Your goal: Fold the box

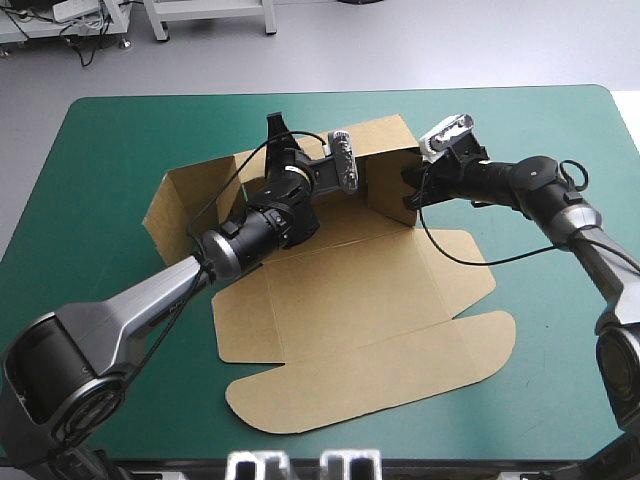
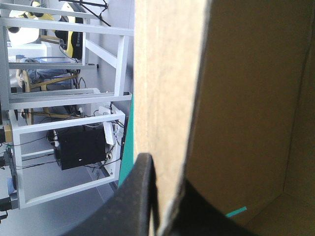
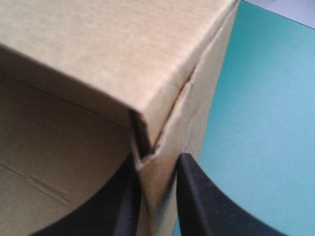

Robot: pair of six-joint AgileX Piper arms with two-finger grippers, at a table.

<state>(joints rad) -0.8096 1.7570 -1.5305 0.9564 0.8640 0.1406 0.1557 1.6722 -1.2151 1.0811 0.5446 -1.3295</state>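
left pincer [image 2: 165,211] grips box [image 1: 350,300] far wall | right pincer [image 3: 157,201] closing on corner

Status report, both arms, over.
Grippers: left gripper shut on the box at its far wall, right gripper closing on its right corner. Walls partly raised, lid flat. No obstruction seen.

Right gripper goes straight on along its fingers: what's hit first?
Likely the box: the right gripper is closing on a raised wall, and the corner joining the next wall stands just ahead between its fingers.
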